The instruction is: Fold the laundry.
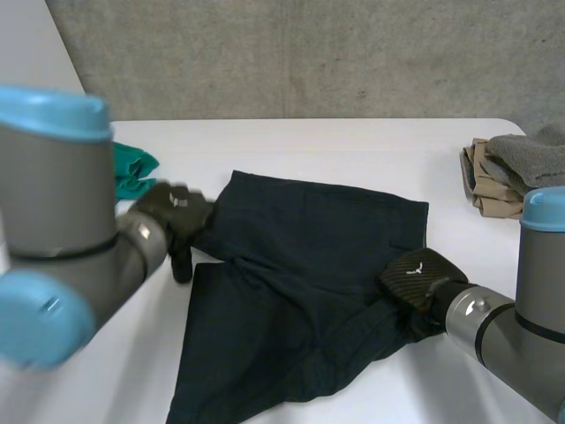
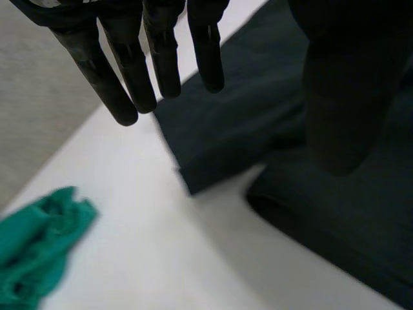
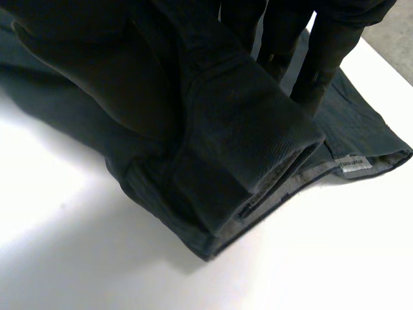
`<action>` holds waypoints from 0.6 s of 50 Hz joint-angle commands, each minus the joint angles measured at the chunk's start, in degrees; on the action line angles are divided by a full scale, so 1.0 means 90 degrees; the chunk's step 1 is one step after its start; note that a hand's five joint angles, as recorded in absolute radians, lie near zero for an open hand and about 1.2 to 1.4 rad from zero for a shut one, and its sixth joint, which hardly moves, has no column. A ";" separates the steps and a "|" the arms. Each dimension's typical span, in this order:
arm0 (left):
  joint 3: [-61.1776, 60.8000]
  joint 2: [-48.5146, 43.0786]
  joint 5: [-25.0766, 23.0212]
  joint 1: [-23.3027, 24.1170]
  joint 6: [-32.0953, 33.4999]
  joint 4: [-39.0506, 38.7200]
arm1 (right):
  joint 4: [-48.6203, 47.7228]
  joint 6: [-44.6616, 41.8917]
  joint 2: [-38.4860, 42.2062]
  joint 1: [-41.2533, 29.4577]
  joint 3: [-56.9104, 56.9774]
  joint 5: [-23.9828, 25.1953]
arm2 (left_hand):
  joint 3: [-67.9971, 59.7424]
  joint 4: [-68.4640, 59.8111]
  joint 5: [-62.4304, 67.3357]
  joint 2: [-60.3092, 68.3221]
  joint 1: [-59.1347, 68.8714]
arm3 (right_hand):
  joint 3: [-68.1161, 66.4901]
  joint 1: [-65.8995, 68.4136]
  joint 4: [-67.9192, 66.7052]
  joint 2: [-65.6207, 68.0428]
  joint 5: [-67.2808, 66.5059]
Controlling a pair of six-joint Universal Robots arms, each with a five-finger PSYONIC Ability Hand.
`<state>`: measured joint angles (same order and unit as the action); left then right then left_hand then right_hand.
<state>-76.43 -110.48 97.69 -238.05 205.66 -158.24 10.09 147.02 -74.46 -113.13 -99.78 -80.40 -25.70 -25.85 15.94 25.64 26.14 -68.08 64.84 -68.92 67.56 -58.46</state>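
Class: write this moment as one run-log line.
left hand: open, at shorts leg hem | right hand: pinching waistband | green cloth: lying apart

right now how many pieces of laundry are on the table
4: dark shorts in the middle; a green cloth at the far left, beside the left hand; a beige garment and grey cloth stacked at the far right. That stack may hide more.

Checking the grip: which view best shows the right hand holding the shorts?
Right wrist view: the right hand pinches a fold of the shorts against its thumb. Head view gives its back; left wrist view, another shorts edge.
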 commanded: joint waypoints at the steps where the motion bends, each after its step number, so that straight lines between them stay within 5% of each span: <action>1: -0.1956 0.1239 -0.0708 0.0200 -0.0487 0.0033 | -0.0154 0.1105 -0.0007 -0.0106 0.0256 -0.0188 | -0.1101 -0.1084 0.1074 0.1107 0.1052 | -0.1324 0.1684 -0.1231 0.1382 -0.1282; 12: -0.2807 0.1299 -0.0357 0.0903 -0.1249 -0.0162 | -0.0262 0.2756 0.0061 0.0177 0.0550 -0.0481 | -0.0541 -0.0524 0.0514 0.0547 0.0491 | -0.1324 0.1684 -0.1231 0.1382 -0.1282; 22: -0.2348 0.0235 -0.0220 0.1137 -0.1660 -0.0182 | -0.0330 0.2727 -0.0027 0.0275 0.0433 -0.0647 | -0.0988 -0.0971 0.0961 0.0994 0.0938 | -0.1324 0.1684 -0.1231 0.1382 -0.1282; 28: -0.2065 -0.0059 0.0307 0.1255 -0.1533 -0.0455 | -0.0301 0.2727 -0.0076 0.0401 0.0393 -0.0637 | -0.5987 -0.5970 0.5960 0.5993 0.5937 | -0.1324 0.1684 -0.1231 0.1382 -0.1282; 30: -0.2036 -0.0049 0.0512 0.1294 -0.1397 -0.0591 | -0.0282 0.2698 -0.0124 0.0450 0.0393 -0.0598 | -0.6033 -0.6017 0.6007 0.6039 0.5984 | -0.1324 0.1684 -0.1231 0.1382 -0.1282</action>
<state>-96.26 -109.97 97.91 -227.25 190.92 -160.93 7.17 171.69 -74.93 -110.24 -96.06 -86.26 -61.04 -61.29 51.05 62.05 61.44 -68.08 64.84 -68.92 67.56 -58.46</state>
